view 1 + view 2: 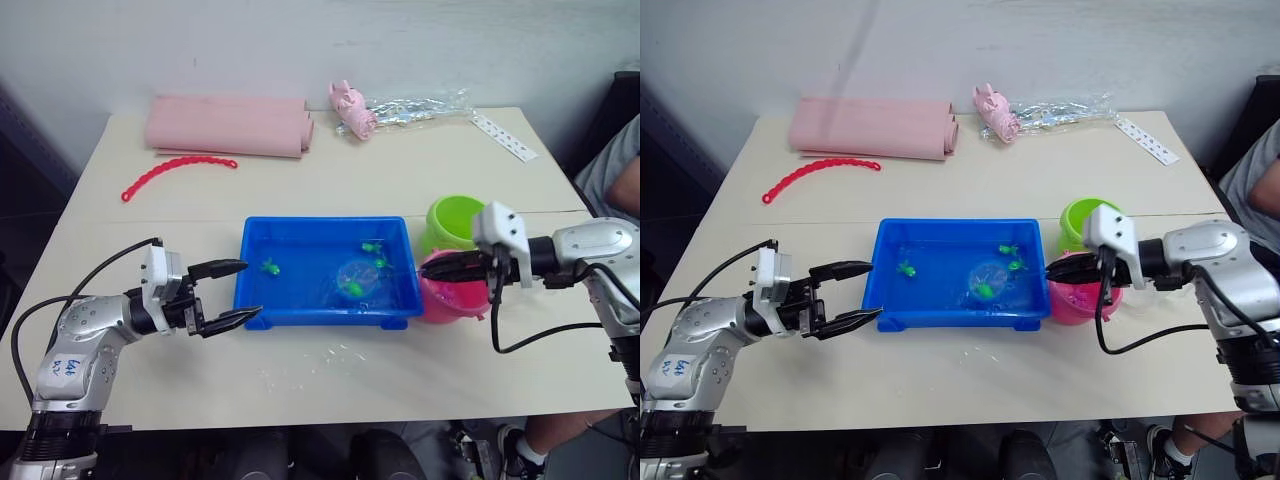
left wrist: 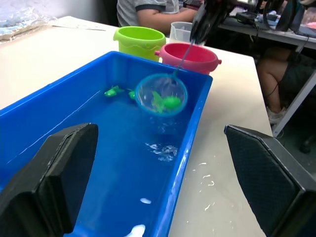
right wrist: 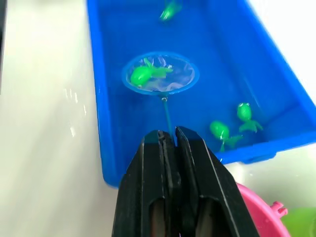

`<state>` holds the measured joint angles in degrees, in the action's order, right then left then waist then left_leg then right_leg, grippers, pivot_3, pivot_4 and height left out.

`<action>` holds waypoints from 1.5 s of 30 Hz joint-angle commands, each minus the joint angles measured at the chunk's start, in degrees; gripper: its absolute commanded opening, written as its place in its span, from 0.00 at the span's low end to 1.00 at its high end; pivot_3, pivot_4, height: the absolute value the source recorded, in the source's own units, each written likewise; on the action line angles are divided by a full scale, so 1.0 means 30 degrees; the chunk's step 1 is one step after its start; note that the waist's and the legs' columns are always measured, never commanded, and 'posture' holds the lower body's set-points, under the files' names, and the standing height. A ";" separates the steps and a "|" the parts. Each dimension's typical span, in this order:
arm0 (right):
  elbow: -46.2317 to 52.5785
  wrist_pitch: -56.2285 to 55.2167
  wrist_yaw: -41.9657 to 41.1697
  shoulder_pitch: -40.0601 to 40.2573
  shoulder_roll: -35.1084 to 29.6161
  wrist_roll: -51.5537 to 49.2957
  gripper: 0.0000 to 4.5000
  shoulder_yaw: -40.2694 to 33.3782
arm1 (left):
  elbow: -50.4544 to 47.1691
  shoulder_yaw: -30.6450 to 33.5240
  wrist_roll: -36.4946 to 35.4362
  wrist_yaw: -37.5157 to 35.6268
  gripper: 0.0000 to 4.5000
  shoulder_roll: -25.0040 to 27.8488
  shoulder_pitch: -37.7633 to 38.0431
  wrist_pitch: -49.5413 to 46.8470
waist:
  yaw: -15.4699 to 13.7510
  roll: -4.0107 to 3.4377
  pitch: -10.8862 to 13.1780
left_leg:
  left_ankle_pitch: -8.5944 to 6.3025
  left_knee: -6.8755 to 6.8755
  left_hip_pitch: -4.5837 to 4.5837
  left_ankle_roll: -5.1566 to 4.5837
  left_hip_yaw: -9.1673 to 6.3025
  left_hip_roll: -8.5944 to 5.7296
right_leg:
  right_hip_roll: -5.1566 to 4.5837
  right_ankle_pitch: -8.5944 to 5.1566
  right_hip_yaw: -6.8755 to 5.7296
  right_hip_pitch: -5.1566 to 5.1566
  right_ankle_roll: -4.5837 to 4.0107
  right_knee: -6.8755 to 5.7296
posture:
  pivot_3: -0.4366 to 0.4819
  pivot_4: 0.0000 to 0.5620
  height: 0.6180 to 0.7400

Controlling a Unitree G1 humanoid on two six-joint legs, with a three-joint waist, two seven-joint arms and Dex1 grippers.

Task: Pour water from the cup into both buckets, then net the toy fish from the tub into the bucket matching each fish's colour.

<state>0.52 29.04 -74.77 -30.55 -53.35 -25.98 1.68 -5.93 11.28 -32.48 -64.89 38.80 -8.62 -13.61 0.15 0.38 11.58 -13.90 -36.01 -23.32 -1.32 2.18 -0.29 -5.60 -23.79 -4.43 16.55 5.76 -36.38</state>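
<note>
- A red bead chain [image 1: 178,172] and a folded pink cloth [image 1: 230,125] lie at the far left of the table [image 1: 330,385], well apart from the work.
- The left gripper [image 1: 228,292] waits just beside the left end of the tub [image 1: 325,316], its two black fingers [image 1: 218,268] spread apart and holding nothing.
- The tub sits mid-table with water in it. Three loose green toy fish [image 1: 269,267] show in it: one toward the left, two near the far right corner.
- The net [image 3: 159,73] hangs inside the tub's right half, its blue ring low over the water, with a fourth green fish [image 3: 140,74] lying in the mesh.
- The right gripper [image 3: 168,143] reaches in from the right, fingers clamped on the net's thin wire handle [image 3: 167,116].
- Behind that gripper stand the buckets: the pink bucket [image 1: 452,297] nearer and just beside the tub's right end, the green bucket [image 1: 455,221] behind it. The clear cup [image 2: 180,31] stands beyond them in the left wrist view.
- Judgement: the step in hand is lifting the netted green fish out. It would go best with the ring kept level so the fish stays in the mesh, raised clear of the tub's rim, carried past the pink bucket to the green one, and tipped only when over its mouth.
- A person's arm [image 1: 612,170] is seated at the table's right edge.
</note>
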 commanded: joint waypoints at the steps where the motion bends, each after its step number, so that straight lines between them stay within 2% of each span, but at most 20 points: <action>1: 0.0073 0.0115 0.0061 0.0235 -0.0291 -0.0295 0.00 -0.0909 | -0.0439 0.0289 -0.0701 -0.0383 0.99 0.0361 -0.0530 -0.0310 | 0.0003 -0.0001 0.0000 | -0.0001 0.0001 0.0000 -0.0001 0.0000 0.0000 | 0.0000 0.0000 0.0001 0.0000 0.0000 0.0002 | 0.48 0.27 1.00; 8: 0.0962 -0.0232 0.1203 0.0770 -0.0001 -0.0430 0.00 -0.1946 | -0.0565 0.0155 -0.1003 -0.0243 0.99 0.0334 -0.1392 -0.1265 | -0.0012 -0.0001 0.0001 | -0.0009 0.0007 -0.0005 -0.0002 0.0006 -0.0001 | 0.0002 0.0000 0.0000 0.0002 0.0001 0.0020 | 0.48 0.27 1.00; 18: 0.2878 -0.1534 0.3386 0.3755 0.0670 -0.1951 0.00 -0.6860 | -0.0286 0.0215 -0.1547 0.1679 0.99 -0.1176 -0.3759 -0.2314 | -0.0074 0.0007 0.0005 | -0.0010 0.0008 -0.0023 -0.0002 0.0012 -0.0007 | 0.0007 0.0002 -0.0006 0.0004 0.0006 0.0032 | 0.48 0.27 1.00; 24: 0.1742 -0.2283 0.3574 0.5076 -0.0049 -0.2048 0.00 -0.9904 | 0.0110 -0.0184 -0.1536 0.2202 0.99 -0.1893 -0.5224 -0.2735 | -0.0097 0.0009 0.0006 | -0.0009 0.0010 -0.0022 -0.0001 0.0013 -0.0008 | 0.0013 0.0002 -0.0007 0.0001 0.0006 0.0035 | 0.48 0.27 1.00; 28: -0.0728 -0.5214 0.4079 0.5707 -0.0681 -0.0172 0.00 -1.0977 | 0.0092 -0.0520 -0.1442 0.2217 0.99 -0.2235 -0.5651 -0.2950 | -0.0143 0.0010 0.0007 | -0.0009 0.0008 -0.0025 -0.0004 0.0027 -0.0012 | 0.0014 0.0003 -0.0005 -0.0001 0.0007 0.0054 | 0.48 0.27 1.00; 37: -0.5778 -1.4408 0.7260 0.6203 -0.0081 0.5203 0.00 -0.9389 | 0.1024 -0.1701 -0.0665 0.1667 0.99 -0.2385 -0.6426 -0.2862 | -0.0038 0.0008 0.0007 | -0.0006 0.0014 -0.0013 -0.0002 0.0045 -0.0008 | 0.0029 0.0002 0.0001 0.0000 0.0007 0.0043 | 0.48 0.27 1.00; 42: -0.6907 -1.8895 0.9928 0.6119 -0.0255 0.8143 0.00 -0.8350 | 0.1214 -0.1920 -0.0669 0.1694 0.99 -0.2589 -0.6609 -0.2829 | -0.0039 0.0007 0.0008 | -0.0005 0.0006 -0.0012 -0.0002 0.0045 -0.0007 | 0.0027 0.0002 0.0003 0.0002 0.0008 0.0033 | 0.48 0.27 1.00; 45: -0.7615 -2.1962 1.2788 0.6108 -0.1068 1.1407 0.00 -0.7848 | 0.0936 -0.2126 -0.0546 0.1719 0.99 -0.2633 -0.6297 -0.2841 | -0.0034 0.0005 0.0009 | -0.0004 0.0005 -0.0012 -0.0001 0.0045 -0.0007 | 0.0025 0.0002 0.0008 0.0002 0.0008 0.0033 | 0.48 0.27 1.00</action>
<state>-21.72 -30.06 -42.26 -11.95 -53.82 2.61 -21.17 -1.29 5.07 -34.30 -59.56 31.10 -27.69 -22.67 0.05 0.39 11.61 -13.91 -36.00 -23.35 -1.32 2.32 -0.31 -5.52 -23.78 -4.40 16.56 5.79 -36.29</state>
